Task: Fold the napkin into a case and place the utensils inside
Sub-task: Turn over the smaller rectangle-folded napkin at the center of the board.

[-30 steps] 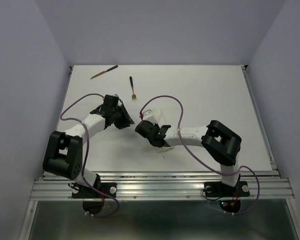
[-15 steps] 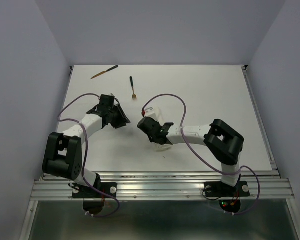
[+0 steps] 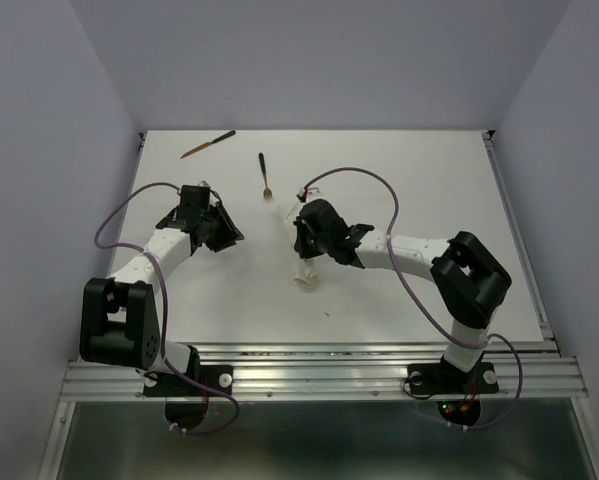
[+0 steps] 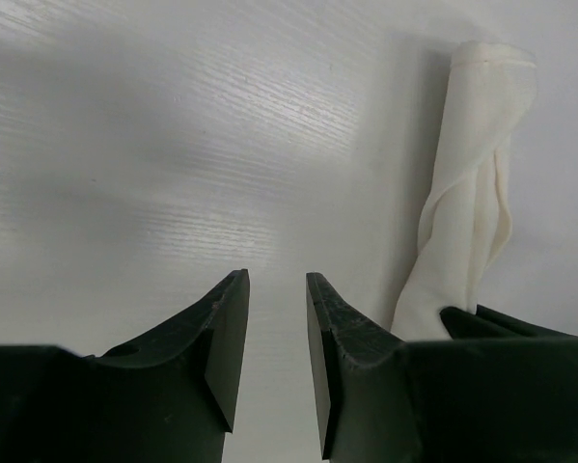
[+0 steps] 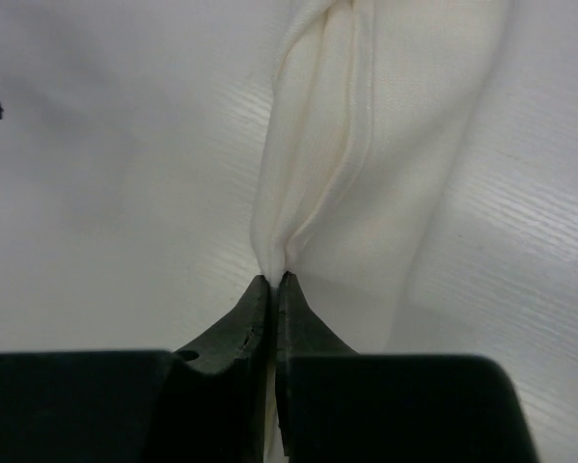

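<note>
The white napkin [image 3: 307, 276] lies on the table bunched into a narrow, twisted strip. My right gripper [image 3: 304, 256] is shut on the middle of it; in the right wrist view the cloth [image 5: 366, 145] fans out from the pinched fold at my right gripper's tips [image 5: 274, 280]. My left gripper [image 3: 227, 232] hovers to the left, apart from the cloth. Its jaws [image 4: 277, 280] stand open over bare table, with nothing between them and the napkin [image 4: 472, 193] off to their right. Two utensils lie at the back: a brown knife [image 3: 207, 144] and a fork [image 3: 265, 175].
The white table [image 3: 429, 170] is boxed in by pale walls on three sides, with a metal rail [image 3: 319, 375] at the near edge. Purple cables [image 3: 354, 172] loop above both arms.
My right gripper has shut on the napkin and moved toward the back, dragging the cloth into a strip. My left arm has drawn back to the left, jaws unchanged.
</note>
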Controlling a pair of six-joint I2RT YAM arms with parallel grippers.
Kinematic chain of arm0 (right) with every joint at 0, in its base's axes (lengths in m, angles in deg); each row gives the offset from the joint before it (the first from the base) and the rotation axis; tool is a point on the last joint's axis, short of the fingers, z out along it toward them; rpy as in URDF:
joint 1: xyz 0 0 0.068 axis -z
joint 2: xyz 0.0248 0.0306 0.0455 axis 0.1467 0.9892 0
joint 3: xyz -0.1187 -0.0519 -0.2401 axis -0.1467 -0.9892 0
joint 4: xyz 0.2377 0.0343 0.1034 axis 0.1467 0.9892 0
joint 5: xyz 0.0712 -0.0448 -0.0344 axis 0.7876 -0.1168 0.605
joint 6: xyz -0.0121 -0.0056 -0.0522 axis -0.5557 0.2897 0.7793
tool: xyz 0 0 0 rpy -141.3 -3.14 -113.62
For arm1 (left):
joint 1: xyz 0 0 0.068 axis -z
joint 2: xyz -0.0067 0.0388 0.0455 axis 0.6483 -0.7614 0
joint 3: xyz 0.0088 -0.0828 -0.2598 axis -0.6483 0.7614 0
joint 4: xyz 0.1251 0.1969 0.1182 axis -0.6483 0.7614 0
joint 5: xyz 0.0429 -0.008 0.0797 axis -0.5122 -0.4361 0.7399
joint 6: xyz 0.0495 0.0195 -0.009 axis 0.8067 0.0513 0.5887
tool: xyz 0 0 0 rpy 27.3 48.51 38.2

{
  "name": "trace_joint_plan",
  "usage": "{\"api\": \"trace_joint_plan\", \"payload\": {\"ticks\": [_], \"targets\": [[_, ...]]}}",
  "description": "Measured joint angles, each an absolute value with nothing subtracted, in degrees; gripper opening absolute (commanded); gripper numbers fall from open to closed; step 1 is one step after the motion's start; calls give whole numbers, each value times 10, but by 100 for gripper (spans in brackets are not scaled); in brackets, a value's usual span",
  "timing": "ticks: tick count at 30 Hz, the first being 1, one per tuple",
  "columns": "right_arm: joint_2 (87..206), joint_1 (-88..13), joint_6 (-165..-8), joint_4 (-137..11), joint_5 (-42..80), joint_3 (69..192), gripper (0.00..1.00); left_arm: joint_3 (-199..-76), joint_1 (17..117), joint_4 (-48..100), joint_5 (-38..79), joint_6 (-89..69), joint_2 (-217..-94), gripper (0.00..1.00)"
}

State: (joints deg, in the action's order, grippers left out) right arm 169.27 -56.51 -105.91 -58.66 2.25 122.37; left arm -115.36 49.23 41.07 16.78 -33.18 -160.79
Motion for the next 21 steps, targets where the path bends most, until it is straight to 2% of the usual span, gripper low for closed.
{"api": "trace_joint_plan", "payload": {"ticks": [21], "targets": [[1684,-553,-1132,-750,267,1159,1,-1154,461,440,178,-318,-1575,41]]}}
